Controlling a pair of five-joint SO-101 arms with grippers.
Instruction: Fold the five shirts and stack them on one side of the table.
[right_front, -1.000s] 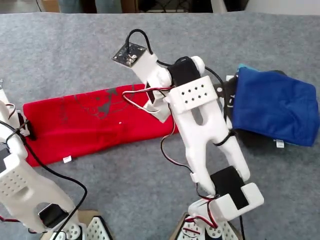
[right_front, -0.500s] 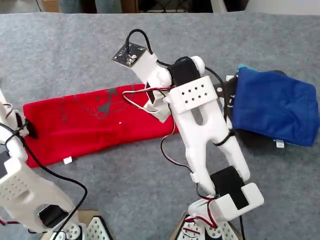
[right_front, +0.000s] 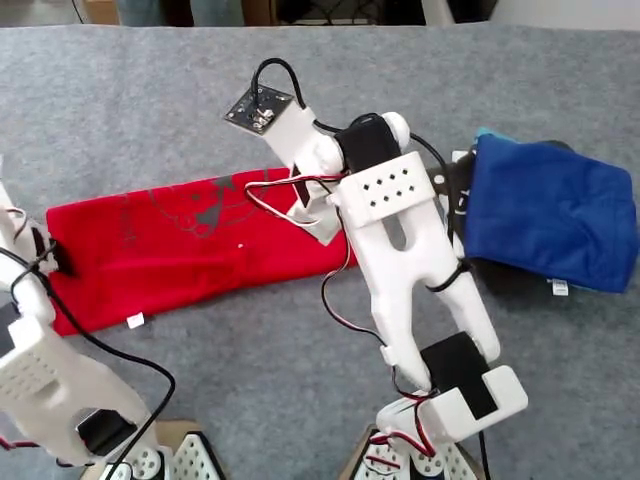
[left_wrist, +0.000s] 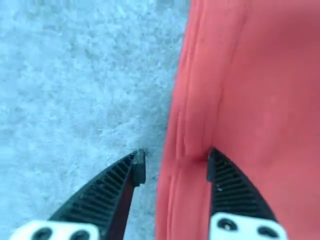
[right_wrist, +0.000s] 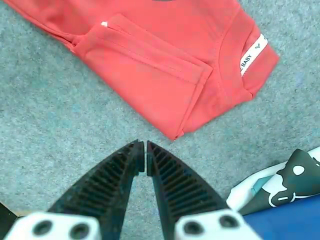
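the left pincer (left_wrist: 175, 159) is shifting slightly, spread wide astride the end hem of the red shirt (right_front: 190, 245) lying on the table (right_front: 120, 90), nearing a grip, while the right pincer (right_wrist: 145, 151) is hovering closed and empty.

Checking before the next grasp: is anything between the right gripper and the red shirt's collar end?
Nothing visible. The right gripper, shut, is over bare gray table cover just off the folded collar end of the red shirt. The stack of folded shirts lies off to the other side, not between them.
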